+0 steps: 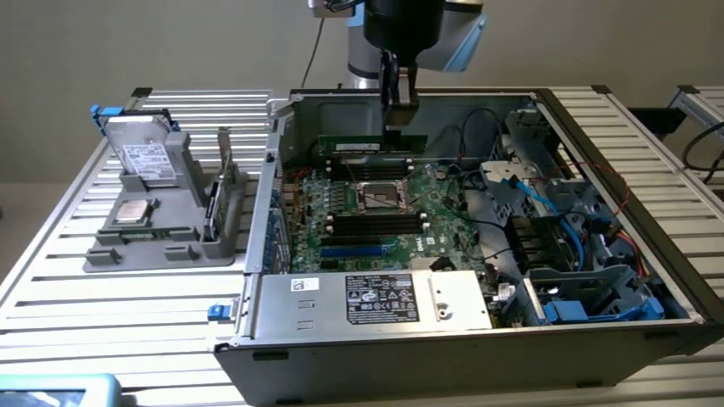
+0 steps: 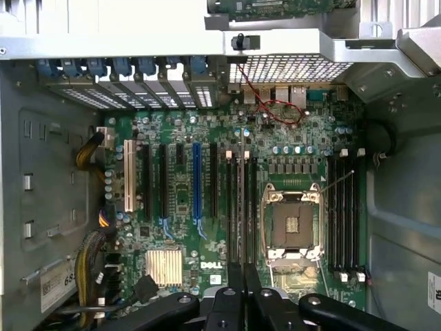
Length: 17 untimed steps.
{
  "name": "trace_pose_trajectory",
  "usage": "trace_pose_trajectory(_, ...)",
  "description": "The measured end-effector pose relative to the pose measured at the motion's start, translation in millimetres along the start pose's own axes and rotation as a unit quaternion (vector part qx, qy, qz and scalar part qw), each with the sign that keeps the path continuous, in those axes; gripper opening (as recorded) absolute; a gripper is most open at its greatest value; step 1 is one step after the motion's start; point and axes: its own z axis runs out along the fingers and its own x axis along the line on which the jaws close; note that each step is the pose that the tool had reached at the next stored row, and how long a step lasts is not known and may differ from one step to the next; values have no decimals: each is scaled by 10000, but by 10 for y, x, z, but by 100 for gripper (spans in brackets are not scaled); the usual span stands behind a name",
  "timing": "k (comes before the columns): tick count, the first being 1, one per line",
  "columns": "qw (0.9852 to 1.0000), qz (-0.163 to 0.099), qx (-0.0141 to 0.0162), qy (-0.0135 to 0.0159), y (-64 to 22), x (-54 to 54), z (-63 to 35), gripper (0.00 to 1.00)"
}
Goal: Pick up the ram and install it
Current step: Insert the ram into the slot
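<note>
I read the gripper [image 1: 398, 125] clamped on the ram [image 1: 356, 146] at its top edge, above the motherboard [image 1: 374, 222]; judged light, stiff, fragile; best held mid-length, off the chips.

Single robot arm reaching straight down, gripper closed.
The grey-and-blue jointed arm [image 1: 462, 34] ends in a black cylindrical wrist [image 1: 404, 21]. Below it the black two-finger gripper [image 1: 399, 125] hangs vertical, tips down, its slim black fingers [image 2: 236, 286] pinched nearly together on a thin green circuit-board ram stick [image 1: 359, 145].
</note>
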Motion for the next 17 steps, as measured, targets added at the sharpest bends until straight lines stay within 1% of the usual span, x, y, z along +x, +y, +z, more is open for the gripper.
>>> trace_pose_trajectory(2,10000,0,10,16,0,-36,10,12)
trace_pose_trajectory(3,10000,1,17,29,0,-53,13,12)
trace_pose_trajectory(4,10000,1,25,53,0,-72,14,12)
trace_pose_trajectory(5,10000,1,28,70,1,-80,14,12)
trace_pose_trajectory(6,10000,0,30,71,0,-80,17,12)
trace_pose_trajectory(7,10000,1,34,79,1,-80,22,12)
trace_pose_trajectory(9,9999,1,45,111,1,-84,35,12)
trace_pose_trajectory(11,9999,0,47,133,-1,-88,58,12)
trace_pose_trajectory(13,9998,1,47,168,-1,-97,72,12)
trace_pose_trajectory(14,9998,1,48,175,-1,-101,76,12)
trace_pose_trajectory(17,9998,0,50,175,-2,-101,77,12)
